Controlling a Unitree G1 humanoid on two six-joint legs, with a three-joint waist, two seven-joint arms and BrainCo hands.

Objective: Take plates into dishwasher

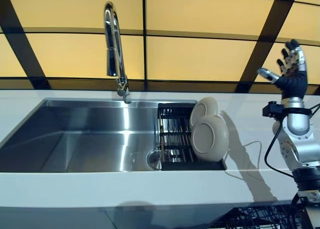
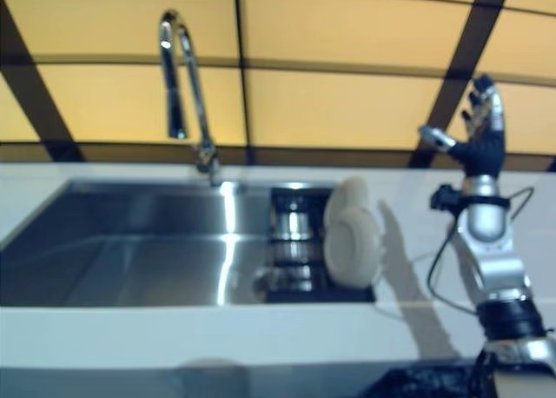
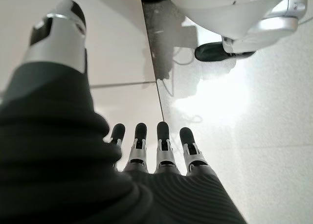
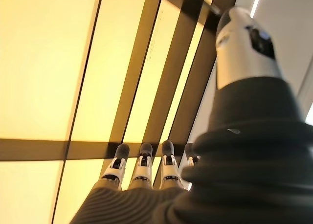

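Plates (image 1: 210,138): two are stood on edge in the black rack (image 1: 175,134) at the sink's (image 1: 90,139) right end, leaning together.
Right robot hand (image 1: 291,64): raised above the worktop's (image 1: 150,186) right side, fingers spread, nothing held.
Left robot hand (image 3: 156,155): seen only in its wrist view, fingers straight, empty.
Risk: a one-sided grasp may tip the neighbouring plate against the rack.
Risk: a smooth rim may be lost from the fingers on the lift towards the dishwasher rack (image 1: 255,218) below the front edge.

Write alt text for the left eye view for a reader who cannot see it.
Two cream plates stand on edge in a black rack at the right end of a steel sink, under a tall chrome faucet. The robot's right hand is raised open above the white counter to the right, holding nothing; the left hand is out of this view.
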